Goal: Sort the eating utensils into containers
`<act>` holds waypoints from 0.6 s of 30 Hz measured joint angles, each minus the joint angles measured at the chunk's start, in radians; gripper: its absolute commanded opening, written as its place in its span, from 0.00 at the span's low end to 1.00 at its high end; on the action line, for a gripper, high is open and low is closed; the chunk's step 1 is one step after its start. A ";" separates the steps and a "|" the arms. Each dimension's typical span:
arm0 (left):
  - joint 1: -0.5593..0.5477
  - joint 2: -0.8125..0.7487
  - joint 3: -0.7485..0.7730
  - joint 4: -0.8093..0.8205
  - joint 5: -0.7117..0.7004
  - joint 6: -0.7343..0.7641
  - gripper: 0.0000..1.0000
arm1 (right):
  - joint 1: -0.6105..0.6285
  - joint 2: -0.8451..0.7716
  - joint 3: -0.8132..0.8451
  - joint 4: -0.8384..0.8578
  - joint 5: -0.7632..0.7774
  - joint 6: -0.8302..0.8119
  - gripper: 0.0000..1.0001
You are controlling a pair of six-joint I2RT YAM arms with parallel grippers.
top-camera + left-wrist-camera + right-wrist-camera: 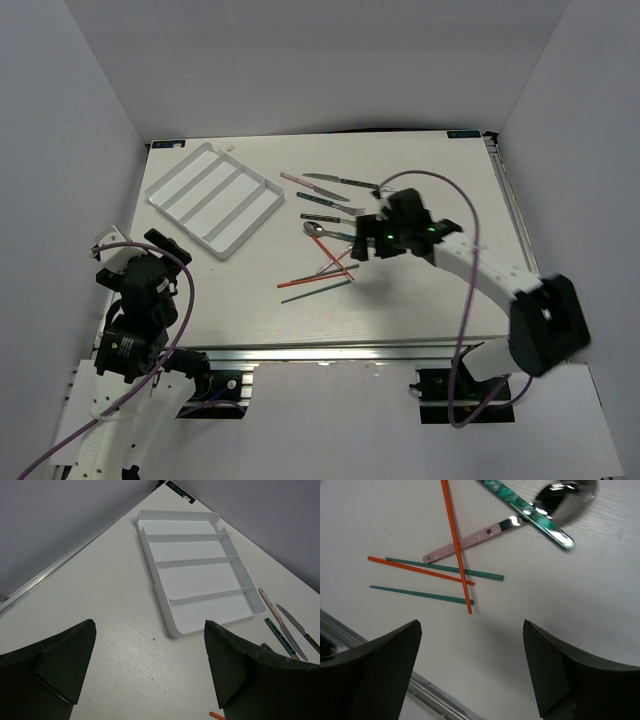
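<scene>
Right wrist view: closing carelessly could, I judge, pinch two crossed chopsticks at once or flick one away (one also crosses a pink spoon), since they lie on the table just ahead of the right gripper, jaws wide apart and empty, well apart from the tray.

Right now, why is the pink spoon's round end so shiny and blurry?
Right wrist view: the spoon bowl mirrors bright light and looks soft near the picture's edge. Left wrist view: the white tray looks sharp, with no glare.
</scene>
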 measured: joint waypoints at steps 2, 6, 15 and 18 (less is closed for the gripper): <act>0.000 0.000 -0.002 0.000 0.003 0.000 0.98 | 0.095 0.177 0.138 -0.024 0.063 -0.061 0.75; 0.000 0.000 -0.003 0.004 0.011 0.001 0.98 | 0.230 0.433 0.390 -0.080 0.207 -0.138 0.61; -0.001 0.000 -0.005 0.007 0.015 0.003 0.98 | 0.333 0.708 0.626 -0.191 0.358 -0.217 0.40; -0.001 0.000 -0.005 0.007 0.014 0.003 0.98 | 0.332 0.747 0.662 -0.196 0.371 -0.240 0.39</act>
